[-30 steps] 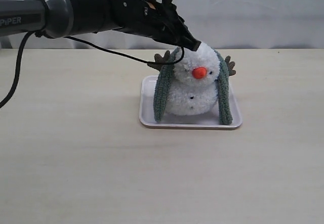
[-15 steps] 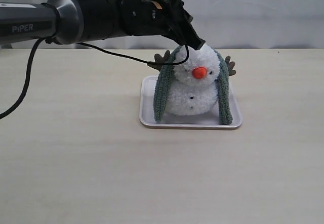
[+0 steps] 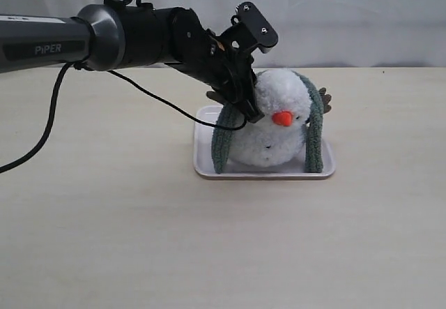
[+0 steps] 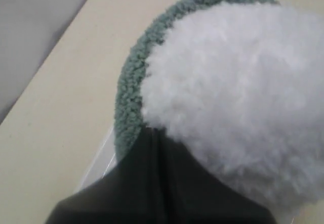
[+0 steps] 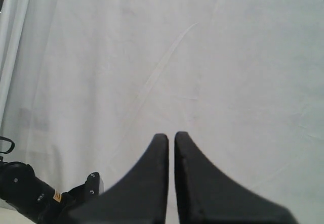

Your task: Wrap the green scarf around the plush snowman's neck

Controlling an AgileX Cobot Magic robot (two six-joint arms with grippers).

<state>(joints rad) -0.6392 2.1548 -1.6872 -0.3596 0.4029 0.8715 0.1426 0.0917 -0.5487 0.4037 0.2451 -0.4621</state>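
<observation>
The plush snowman (image 3: 275,131) stands on a pale tray (image 3: 203,164), leaning toward the right with its orange nose (image 3: 282,118) forward. The green scarf (image 3: 223,140) loops behind its head, and both ends hang down the sides to the tray, the other end (image 3: 314,138) on the right. My left gripper (image 3: 252,116) is shut, its tip pressed in where the scarf meets the white fluff on the snowman's own right side. The left wrist view shows the scarf (image 4: 129,92), the fluff (image 4: 238,92) and the closed tip of the left gripper (image 4: 153,131). My right gripper (image 5: 171,135) is shut, holds nothing and faces a white curtain.
The left arm (image 3: 139,37) reaches in from the upper left, its black cable (image 3: 160,100) drooping over the beige table (image 3: 104,218). A white curtain (image 3: 362,16) hangs behind the table. One brown twig arm (image 3: 325,101) sticks out at the snowman's own left.
My left gripper dropped from the top of the snowman's head to its own right side. The snowman has tipped and shifted slightly right, its nose now lower.
</observation>
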